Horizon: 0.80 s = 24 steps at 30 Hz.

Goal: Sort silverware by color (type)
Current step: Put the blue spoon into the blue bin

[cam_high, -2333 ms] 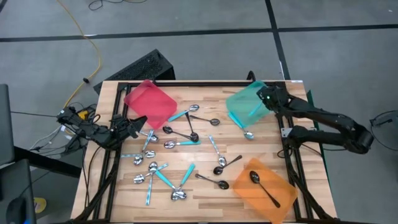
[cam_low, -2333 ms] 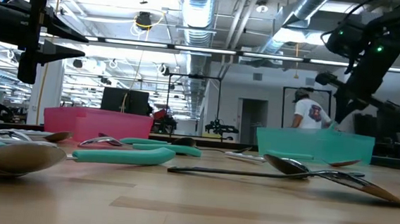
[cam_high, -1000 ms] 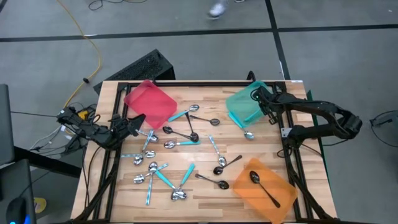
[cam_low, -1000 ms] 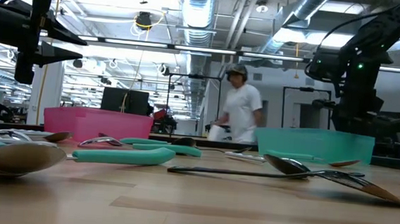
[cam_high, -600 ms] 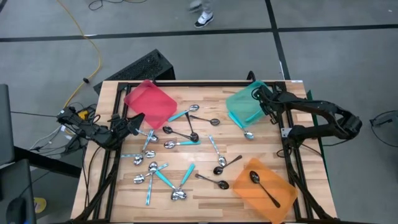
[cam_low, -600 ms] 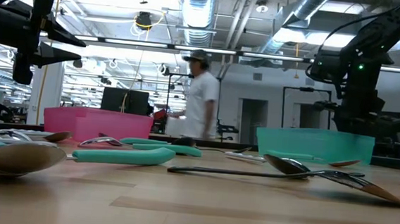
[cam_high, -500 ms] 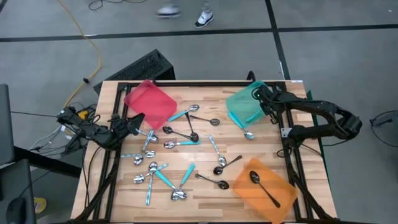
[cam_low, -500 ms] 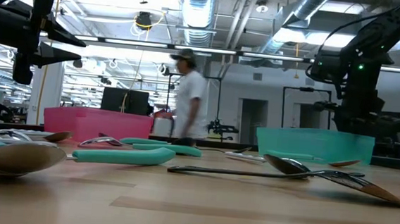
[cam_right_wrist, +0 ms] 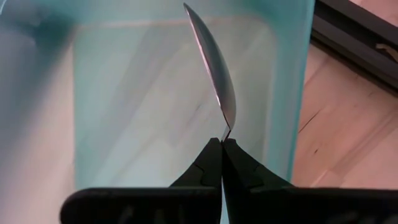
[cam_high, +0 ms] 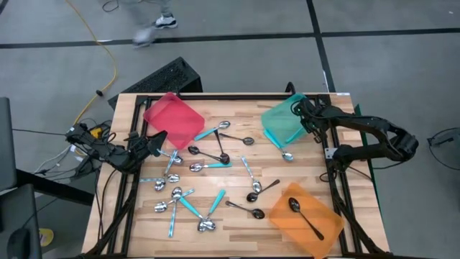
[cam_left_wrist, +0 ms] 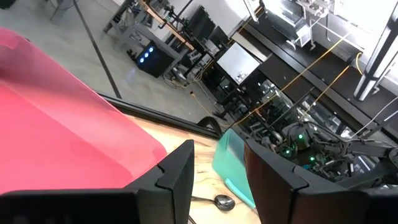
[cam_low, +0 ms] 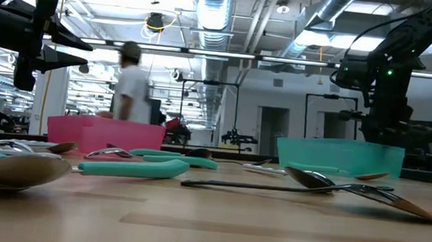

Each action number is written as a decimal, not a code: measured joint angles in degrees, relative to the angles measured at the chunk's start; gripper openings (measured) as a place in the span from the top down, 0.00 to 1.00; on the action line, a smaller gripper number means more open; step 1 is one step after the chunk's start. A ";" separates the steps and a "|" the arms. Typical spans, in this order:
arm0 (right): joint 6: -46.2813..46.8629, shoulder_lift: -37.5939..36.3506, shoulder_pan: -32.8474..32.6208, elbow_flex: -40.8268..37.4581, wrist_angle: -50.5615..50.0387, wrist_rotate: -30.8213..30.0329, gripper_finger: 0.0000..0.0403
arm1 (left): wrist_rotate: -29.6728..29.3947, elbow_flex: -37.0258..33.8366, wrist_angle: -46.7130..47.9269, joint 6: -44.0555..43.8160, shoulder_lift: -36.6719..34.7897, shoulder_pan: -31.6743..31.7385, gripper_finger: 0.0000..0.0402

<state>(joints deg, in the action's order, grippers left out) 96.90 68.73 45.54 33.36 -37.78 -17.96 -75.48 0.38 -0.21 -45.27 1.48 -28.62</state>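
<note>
Right claw [cam_right_wrist: 221,144] is pinched shut on a spoon [cam_right_wrist: 214,74] over the teal tray [cam_high: 282,121], upper right of the tabletop [cam_high: 237,223]. Left claw [cam_high: 159,139] is parked part open, holding nothing, beside the red tray [cam_high: 172,117] at upper left. Remaining spoons [cam_high: 215,155] are scattered mid-tabletop; one black spoon [cam_high: 305,217] is in the orange tray [cam_high: 287,219], lower right.

Bright overhead ceiling lights [cam_low: 209,2], soft shadows, and a motion-blurred walking person [cam_low: 133,85].
</note>
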 joint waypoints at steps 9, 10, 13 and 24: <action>-1.01 0.00 0.00 0.00 0.04 -0.04 0.92 | 0.00 0.00 0.00 0.02 0.00 0.00 0.69; -1.02 0.00 0.00 0.00 0.04 -0.04 0.91 | 0.00 0.00 0.00 0.02 0.00 0.00 0.69; -1.03 0.00 0.00 0.00 0.04 -0.06 0.91 | 0.00 0.00 0.00 0.04 0.00 0.00 0.69; -4.90 0.00 0.00 -0.04 0.28 -1.77 0.89 | 0.02 0.00 0.00 0.04 0.00 0.00 0.69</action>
<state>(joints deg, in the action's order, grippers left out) 92.01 68.73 45.54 33.32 -37.50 -19.73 -75.46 0.38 -0.21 -45.23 1.48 -28.62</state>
